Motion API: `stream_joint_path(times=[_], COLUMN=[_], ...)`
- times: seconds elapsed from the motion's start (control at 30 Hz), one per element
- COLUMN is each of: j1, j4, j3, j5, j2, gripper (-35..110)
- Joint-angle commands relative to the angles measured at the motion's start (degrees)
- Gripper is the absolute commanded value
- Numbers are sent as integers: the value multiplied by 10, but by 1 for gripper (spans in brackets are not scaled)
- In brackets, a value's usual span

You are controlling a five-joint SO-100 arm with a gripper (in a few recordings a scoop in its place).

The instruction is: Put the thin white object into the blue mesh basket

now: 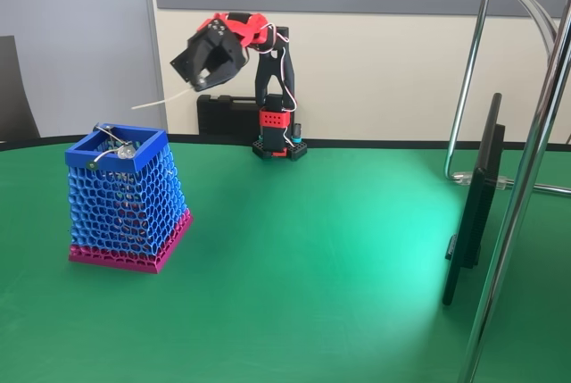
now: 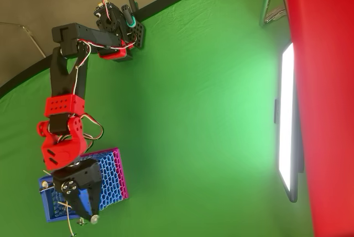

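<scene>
The blue mesh basket (image 1: 125, 200) with a magenta base band stands at the left of the green table; in the overhead view the basket (image 2: 113, 173) lies below and to the left of the arm's head. My gripper (image 1: 198, 86) hangs above and to the right of the basket, shut on one end of the thin white object (image 1: 161, 100). The stick slants down to the left, its free end in the air above the basket's rim. From overhead, my gripper (image 2: 86, 214) is above and to the right of the basket's opening and the thin white object (image 2: 69, 225) pokes out past the rim.
A grey shiny bent piece (image 1: 113, 144) rests across the basket's rim. A black monitor (image 1: 473, 204) and chrome stand poles (image 1: 535, 160) occupy the right side. A black case (image 1: 227, 120) sits behind the arm's base (image 1: 278, 137).
</scene>
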Motion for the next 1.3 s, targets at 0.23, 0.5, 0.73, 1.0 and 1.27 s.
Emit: stream_joint_path(times=[0.23,0.5,0.73,1.0,1.27], j1=[98,134,171,213,222], j4=[-118,-258,-367,-432,-497], j3=[66,202,337,454,574], j5=[178,216,147,61,-25], j2=[-18,16,118,238,310], gripper=[0,7,13,14,15])
